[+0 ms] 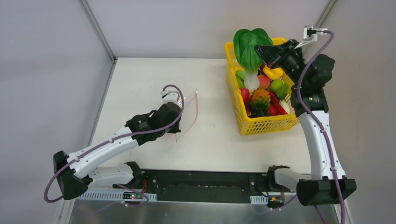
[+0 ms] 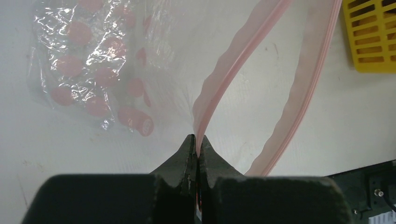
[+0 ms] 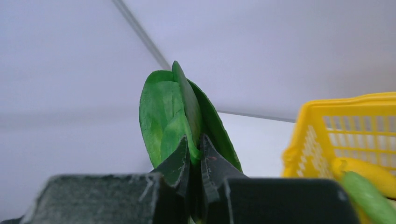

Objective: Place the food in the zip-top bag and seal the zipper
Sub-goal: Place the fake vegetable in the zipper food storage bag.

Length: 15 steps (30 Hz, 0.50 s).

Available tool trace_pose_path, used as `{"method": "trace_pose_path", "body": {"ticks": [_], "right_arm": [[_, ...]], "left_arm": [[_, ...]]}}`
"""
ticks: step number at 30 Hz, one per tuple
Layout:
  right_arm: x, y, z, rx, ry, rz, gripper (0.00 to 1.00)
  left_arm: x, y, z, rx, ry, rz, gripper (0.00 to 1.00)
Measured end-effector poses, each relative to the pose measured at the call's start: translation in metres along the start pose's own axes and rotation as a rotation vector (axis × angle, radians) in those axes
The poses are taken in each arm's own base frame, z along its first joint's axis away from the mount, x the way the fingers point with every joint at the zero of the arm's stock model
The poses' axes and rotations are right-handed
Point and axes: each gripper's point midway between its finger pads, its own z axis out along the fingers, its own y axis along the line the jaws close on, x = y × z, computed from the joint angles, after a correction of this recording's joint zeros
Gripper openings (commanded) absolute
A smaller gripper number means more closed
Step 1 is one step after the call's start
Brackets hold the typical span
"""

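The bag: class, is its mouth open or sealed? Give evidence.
Open. The left wrist view shows the zipper split into two strips wide apart, one pinched in the jaws of the left gripper.

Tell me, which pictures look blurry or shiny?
Left wrist: the zip-top bag glints with white glare on its crinkles. Right wrist: the green leafy toy is fairly sharp, but the yellow basket beside it is blurry. Top external: even light, faint shadows, nothing blurred.

zip-top bag (image 1: 189,112) on table (image 1: 140,79) at left, basket (image 1: 268,123) at right, food (image 1: 260,99) in basket, leafy vegetable (image 1: 247,44) above it
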Motion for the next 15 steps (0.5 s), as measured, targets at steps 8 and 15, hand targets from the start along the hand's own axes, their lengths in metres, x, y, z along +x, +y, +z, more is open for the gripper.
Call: {"method": "trace_pose_path", "body": {"ticks": [8,15], "right_arm": [[0.049,0.078,-0.006,-0.249,0.080,0.233,0.00],[0.096,0.123,-0.007,-0.341,0.121,0.382,0.00]], "left_arm": [[-0.001,-0.015,-0.004,0.079,0.011,-0.040,0.00],[-0.009,-0.034,-0.012,0.158,0.015,-0.085,0.00]]}}
